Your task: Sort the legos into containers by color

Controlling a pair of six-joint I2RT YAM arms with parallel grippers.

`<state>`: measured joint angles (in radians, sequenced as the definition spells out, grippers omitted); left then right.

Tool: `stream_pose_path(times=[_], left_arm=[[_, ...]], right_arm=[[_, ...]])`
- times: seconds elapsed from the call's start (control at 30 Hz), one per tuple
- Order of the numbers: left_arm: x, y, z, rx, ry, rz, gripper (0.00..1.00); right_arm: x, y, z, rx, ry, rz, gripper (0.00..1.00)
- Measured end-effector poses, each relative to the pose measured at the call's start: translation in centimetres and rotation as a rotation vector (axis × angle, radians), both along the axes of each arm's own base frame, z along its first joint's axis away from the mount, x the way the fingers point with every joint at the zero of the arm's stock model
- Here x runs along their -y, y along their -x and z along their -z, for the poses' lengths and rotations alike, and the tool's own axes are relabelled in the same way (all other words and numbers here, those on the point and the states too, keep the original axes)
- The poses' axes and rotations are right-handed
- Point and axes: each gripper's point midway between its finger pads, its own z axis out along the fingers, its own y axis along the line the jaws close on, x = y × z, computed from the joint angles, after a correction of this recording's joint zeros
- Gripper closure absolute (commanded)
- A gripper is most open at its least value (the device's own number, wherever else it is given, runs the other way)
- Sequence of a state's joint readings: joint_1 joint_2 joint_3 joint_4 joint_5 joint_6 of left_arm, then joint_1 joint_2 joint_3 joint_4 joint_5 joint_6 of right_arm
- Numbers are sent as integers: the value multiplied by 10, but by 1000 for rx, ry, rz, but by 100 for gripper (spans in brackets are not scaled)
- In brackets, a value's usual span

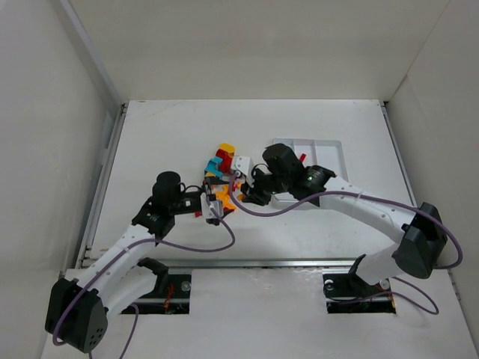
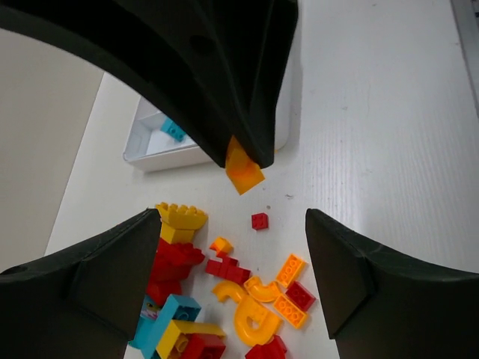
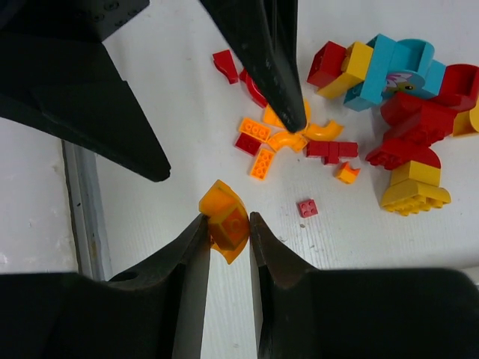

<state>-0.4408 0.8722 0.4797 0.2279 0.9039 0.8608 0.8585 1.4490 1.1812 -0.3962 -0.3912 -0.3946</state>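
Note:
The legos (image 1: pixel 221 161) lie in a loose pile of red, orange-yellow and teal bricks at mid table, left of the white tray (image 1: pixel 329 143). My right gripper (image 3: pixel 227 224) is shut on a curved orange lego (image 3: pixel 224 217) and holds it above the table near the pile; it also shows in the top view (image 1: pixel 243 188). My left gripper (image 2: pixel 232 224) is open and empty, with its jaws wide on either side of small orange and red legos (image 2: pixel 258 299); it also shows in the top view (image 1: pixel 218 200). A teal lego (image 2: pixel 174 131) lies in the tray (image 2: pixel 153 157).
A single small red brick (image 3: pixel 307 208) lies apart from the pile. A red piece (image 1: pixel 302 158) shows in the tray beside my right arm, which covers part of the tray. White walls enclose the table. A metal strip (image 3: pixel 78 209) runs along the table edge.

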Motion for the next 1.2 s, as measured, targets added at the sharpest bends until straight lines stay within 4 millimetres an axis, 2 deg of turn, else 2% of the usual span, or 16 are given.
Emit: stream_pose_path(times=[0.03,0.07,0.23,0.47,0.57,0.6,0.63,0.73,0.77,0.87,0.9,0.97,1.0,1.03,1.2], left_arm=[[1,2,2,1,-8,17,24],[2,4,4,1,-17,35,33],[6,14,10,16,-47,108,59],[7,17,12,18,-55,126,65],[5,14,13,-7,-55,94,65],[4,11,13,-23,-51,72,63],[4,9,12,-37,-44,50,55],[-2,-2,16,-93,-20,-59,46],[-5,-5,20,-125,-11,-102,39],[-16,-16,38,-227,-1,-247,26],[-20,-18,44,-258,-1,-292,18],[-27,-22,54,-301,2,-363,9],[-31,-23,57,-316,5,-393,1],[-34,-24,60,-327,8,-419,0],[-44,-27,65,-371,49,-520,0]], right_arm=[[-1,1,-1,0,-2,-6,100],[-1,1,-1,0,-4,-11,100],[-2,4,-1,-4,-8,-27,100],[0,5,1,-16,1,-20,100],[7,-6,2,-22,18,77,100],[11,-13,3,-24,23,127,100],[17,-23,3,-29,26,190,100],[52,-64,5,-67,8,435,100],[67,-78,5,-83,-10,521,100],[141,-119,8,-121,-68,839,100],[168,-128,10,-127,-85,948,100],[213,-137,13,-128,-98,1129,100],[226,-139,14,-126,-100,1189,100],[238,-141,16,-122,-101,1242,100],[270,-146,26,-97,-58,1392,100]])
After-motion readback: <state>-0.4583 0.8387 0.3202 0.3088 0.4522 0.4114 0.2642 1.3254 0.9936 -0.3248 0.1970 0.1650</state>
